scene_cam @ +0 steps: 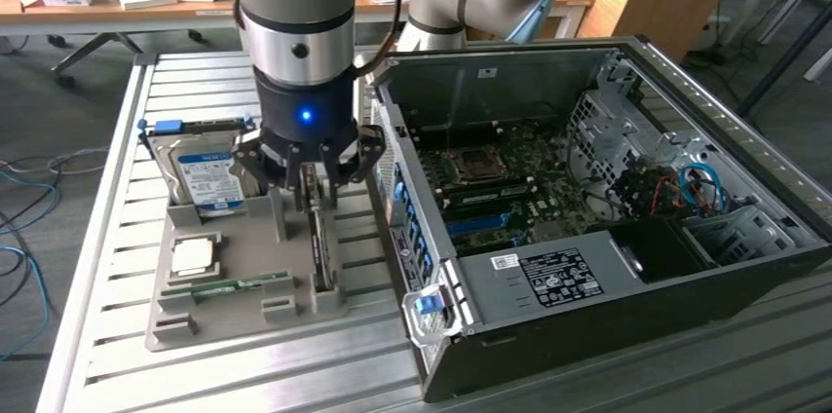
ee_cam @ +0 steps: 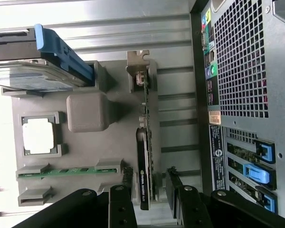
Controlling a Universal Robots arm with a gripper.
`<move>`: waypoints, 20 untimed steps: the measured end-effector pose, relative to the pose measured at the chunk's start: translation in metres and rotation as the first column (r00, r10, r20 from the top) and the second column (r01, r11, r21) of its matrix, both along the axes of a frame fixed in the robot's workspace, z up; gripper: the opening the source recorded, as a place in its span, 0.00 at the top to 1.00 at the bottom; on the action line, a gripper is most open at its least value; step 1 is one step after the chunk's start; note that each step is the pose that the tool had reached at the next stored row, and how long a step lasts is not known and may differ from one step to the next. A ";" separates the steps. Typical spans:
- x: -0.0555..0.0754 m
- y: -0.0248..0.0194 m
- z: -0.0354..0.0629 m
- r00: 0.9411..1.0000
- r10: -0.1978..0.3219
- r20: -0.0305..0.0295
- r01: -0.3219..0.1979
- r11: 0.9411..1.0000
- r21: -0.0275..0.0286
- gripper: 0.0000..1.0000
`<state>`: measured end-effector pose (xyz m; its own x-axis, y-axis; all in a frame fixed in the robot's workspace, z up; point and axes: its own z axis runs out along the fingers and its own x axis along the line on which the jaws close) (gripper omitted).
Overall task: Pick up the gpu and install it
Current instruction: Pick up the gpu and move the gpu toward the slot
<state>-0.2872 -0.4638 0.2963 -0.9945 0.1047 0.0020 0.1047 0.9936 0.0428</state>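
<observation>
**While poised over the gpu (scene_cam: 320, 252): alignment of the hand (scene_cam: 312, 179)**

Locate the gpu standing on edge in a slot of the grey tray (scene_cam: 195, 330), on the desk (scene_cam: 111, 267), just beside the open computer case (scene_cam: 520, 67). Read its long axis as running down the tray from the hard drive (scene_cam: 202, 174) end toward the near edge in the exterior view, parallel to the side of the case. Note the silver bracket (ee_cam: 137, 61) at the hard-drive end.

Find the hand directly above the gpu, released and partly open. Check the fingers (ee_cam: 175, 185) in the wrist view: one to each flat face of the board, straddling its thin edge across the long axis, at the dark end away from the bracket. Treat contact as unconfirmed, with a gap visible on both sides and nothing gripped.

Judge the deciding relation as vertical: gpu below, hand above, finger gap square to the board's length. Regard pick-up as not yet done, installation likewise.
</observation>
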 end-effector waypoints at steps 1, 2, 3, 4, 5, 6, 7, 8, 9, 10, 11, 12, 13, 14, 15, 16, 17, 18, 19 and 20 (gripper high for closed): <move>0.000 0.0000 -0.0018 1.000 0.000 0.000 0.000 1.000 0.000 0.58; 0.000 0.0000 -0.0035 1.000 0.000 0.000 0.000 1.000 0.000 0.58; 0.000 0.0000 -0.0052 1.000 0.000 0.000 0.000 1.000 0.000 0.58; 0.000 0.0000 -0.0069 1.000 0.000 0.000 0.000 1.000 0.000 0.58; 0.000 0.0000 -0.0086 1.000 0.000 0.000 0.000 1.000 0.000 0.58; 0.000 0.0000 -0.0105 1.000 0.000 0.000 0.000 1.000 0.000 0.58; 0.000 0.0000 -0.0123 1.000 0.000 0.000 0.000 1.000 0.000 0.58; 0.000 0.0000 -0.0140 1.000 0.000 0.000 0.000 1.000 0.000 0.58; 0.000 0.0000 -0.0158 1.000 0.000 0.000 0.000 1.000 0.000 0.58; 0.000 0.0000 -0.0176 1.000 0.000 0.000 0.000 1.000 0.000 0.58; 0.000 0.0000 -0.0194 1.000 0.000 0.000 0.000 1.000 0.000 0.58; 0.000 0.0000 -0.0213 1.000 0.000 0.000 0.000 1.000 0.000 0.58; 0.000 0.0000 -0.0231 1.000 0.000 0.000 0.000 1.000 0.000 0.58; 0.000 0.0000 -0.0249 1.000 0.000 0.000 0.000 1.000 0.000 0.58; 0.000 0.0000 -0.0267 1.000 0.000 0.000 0.000 1.000 0.000 0.58; 0.000 0.0000 -0.0285 1.000 0.000 0.000 0.000 1.000 0.000 0.58; 0.000 0.0000 -0.0303 1.000 0.000 0.000 0.000 1.000 0.000 0.58; 0.000 0.0000 -0.0321 1.000 0.000 0.000 0.000 1.000 0.000 0.58; 0.000 0.0000 -0.0337 1.000 0.000 0.000 0.000 1.000 0.000 0.58; 0.000 0.0000 -0.0352 1.000 0.000 0.000 0.000 1.000 0.000 0.58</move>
